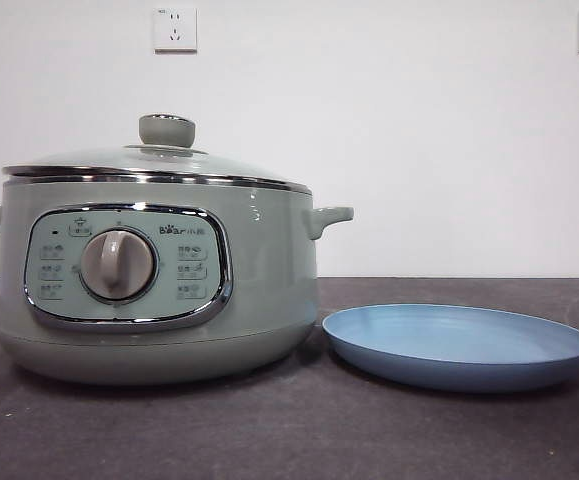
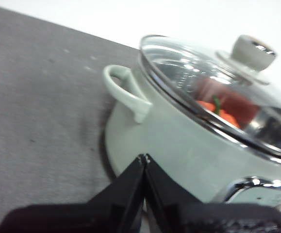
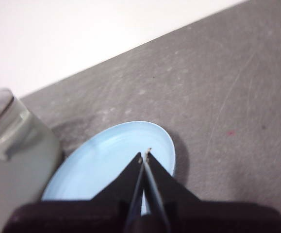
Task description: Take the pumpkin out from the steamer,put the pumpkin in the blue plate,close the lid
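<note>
The sage-green steamer point(image 1: 159, 290) stands at the left with its glass lid point(image 1: 159, 158) on it, knob up. Through the lid in the left wrist view point(image 2: 213, 82) I see the orange-red pumpkin point(image 2: 223, 114) with its green stem inside the pot. It is hidden in the front view. The blue plate point(image 1: 459, 345) lies empty to the right of the steamer. My left gripper point(image 2: 144, 158) is shut and empty, above the table beside the steamer's side handle point(image 2: 125, 92). My right gripper point(image 3: 145, 154) is shut and empty, short of the blue plate point(image 3: 101, 165).
The dark grey tabletop point(image 1: 289, 430) runs in front of the pot and plate. A white wall with two sockets point(image 1: 175, 30) stands behind. Neither arm shows in the front view.
</note>
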Available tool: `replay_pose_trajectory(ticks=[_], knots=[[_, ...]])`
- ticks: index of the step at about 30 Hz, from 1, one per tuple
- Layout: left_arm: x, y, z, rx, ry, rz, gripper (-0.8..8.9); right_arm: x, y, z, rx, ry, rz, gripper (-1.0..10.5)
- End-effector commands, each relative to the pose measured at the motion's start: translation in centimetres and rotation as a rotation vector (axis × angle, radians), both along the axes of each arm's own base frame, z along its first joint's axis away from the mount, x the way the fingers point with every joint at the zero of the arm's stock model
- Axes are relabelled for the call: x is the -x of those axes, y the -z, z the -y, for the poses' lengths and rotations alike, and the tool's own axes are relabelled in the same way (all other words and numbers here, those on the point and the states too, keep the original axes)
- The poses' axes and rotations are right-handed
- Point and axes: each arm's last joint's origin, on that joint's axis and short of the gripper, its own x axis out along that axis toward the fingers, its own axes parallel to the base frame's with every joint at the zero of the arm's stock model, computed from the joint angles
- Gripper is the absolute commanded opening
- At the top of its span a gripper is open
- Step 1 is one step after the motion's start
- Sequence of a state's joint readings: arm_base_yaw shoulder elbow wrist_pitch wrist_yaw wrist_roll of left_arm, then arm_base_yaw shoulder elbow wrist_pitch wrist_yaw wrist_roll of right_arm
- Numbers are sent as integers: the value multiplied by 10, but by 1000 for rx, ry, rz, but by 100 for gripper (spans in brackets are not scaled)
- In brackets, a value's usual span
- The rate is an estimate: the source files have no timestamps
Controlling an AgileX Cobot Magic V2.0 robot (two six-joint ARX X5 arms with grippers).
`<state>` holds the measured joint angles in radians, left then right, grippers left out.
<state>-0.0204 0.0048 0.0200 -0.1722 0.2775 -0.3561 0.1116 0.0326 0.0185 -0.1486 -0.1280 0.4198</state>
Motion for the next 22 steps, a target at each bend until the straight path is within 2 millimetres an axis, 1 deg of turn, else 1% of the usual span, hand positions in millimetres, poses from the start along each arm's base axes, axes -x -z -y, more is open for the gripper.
replay_pose_trajectory(ticks=[1,5,9,16,22], knots=[[-1,3,0,65,0,-18,-3,-1,3,0,-76,19,-21,-16],[-1,2,0,66,4,-5,-5,0,1,0,-78,8,-18,-16],[1,-4,0,66,4,-6,-8,1,-7,0,-96,10,1,-16],[4,-31,0,63,-2,-24,-8,7,-38,1,-119,10,57,-17],[-1,-60,0,55,-1,-29,-8,12,-69,1,-118,7,86,-16]])
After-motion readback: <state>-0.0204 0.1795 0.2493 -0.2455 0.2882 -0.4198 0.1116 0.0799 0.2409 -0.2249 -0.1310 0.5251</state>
